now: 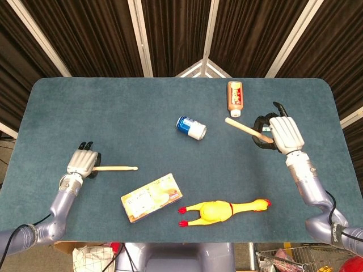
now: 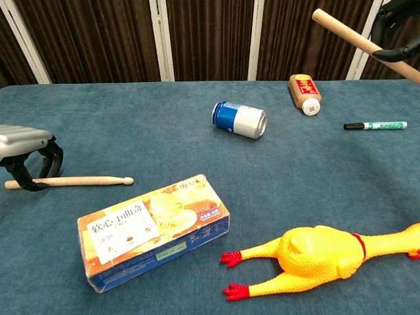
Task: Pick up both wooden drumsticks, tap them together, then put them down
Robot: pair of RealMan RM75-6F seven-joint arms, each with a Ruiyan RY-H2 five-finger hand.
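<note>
Head view: teal table (image 1: pixel 142 107), dark curtains (image 1: pixel 96 34).

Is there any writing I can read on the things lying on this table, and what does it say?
"软心小曲奇", as best I can make out: large Chinese characters on the orange and blue cardboard biscuit box.
Blue and white drink can: no readable text.
Brown plastic bottle with red label: print too blurred to read.
Green and white marker pen: marks too small to read.
</note>
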